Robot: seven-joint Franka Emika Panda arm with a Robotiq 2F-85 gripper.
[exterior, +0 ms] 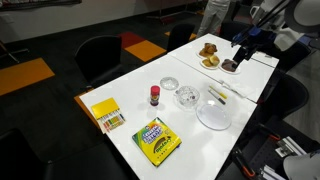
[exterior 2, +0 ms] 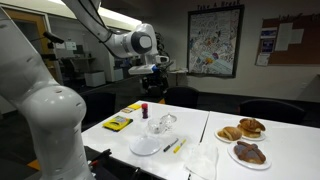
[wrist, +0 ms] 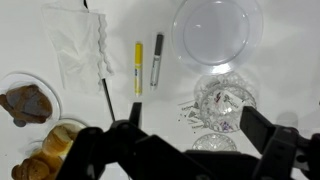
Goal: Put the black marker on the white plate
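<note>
The black marker [wrist: 157, 60] lies on the white table beside a yellow marker [wrist: 139, 67]; its barrel looks grey under the light. It lies just left of the white plate [wrist: 215, 30] in the wrist view, apart from it. In the exterior views the marker [exterior 2: 168, 147] lies next to the plate [exterior 2: 146, 146] [exterior: 214, 115]. My gripper [wrist: 190, 130] is open and empty, high above the table over the clear glass bowl [wrist: 222, 100]. It also shows in both exterior views [exterior: 243, 50] [exterior 2: 152, 88].
A white napkin [wrist: 80, 50] with the thin black gap between two tables at its edge lies left of the markers. Two plates of brown pastries [wrist: 28, 103] [wrist: 55, 145], a small dish [wrist: 215, 145], a red bottle [exterior: 155, 95], a crayon box [exterior: 158, 140] and a yellow box [exterior: 106, 115] stand on the table.
</note>
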